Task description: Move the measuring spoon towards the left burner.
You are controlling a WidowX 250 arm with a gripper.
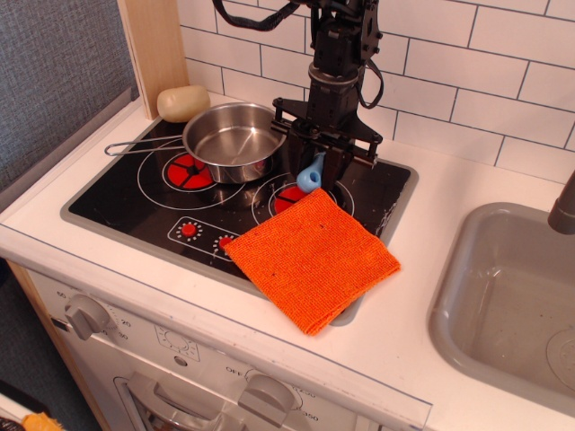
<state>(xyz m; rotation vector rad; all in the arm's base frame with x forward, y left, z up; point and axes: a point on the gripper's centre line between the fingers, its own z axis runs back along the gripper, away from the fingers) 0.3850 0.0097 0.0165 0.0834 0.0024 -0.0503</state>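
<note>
While clamped on the measuring spoon point(311, 174), the gripper point(320, 172) sits upper centre; fingers nearly closed, saucepan point(232, 142) left.

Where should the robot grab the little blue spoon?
Best by the chunky light-blue handle of the measuring spoon, coming from above. The handle sticks out toward the front while its bowl hides under the gripper, whose fingers seem closed around that handle.
</note>
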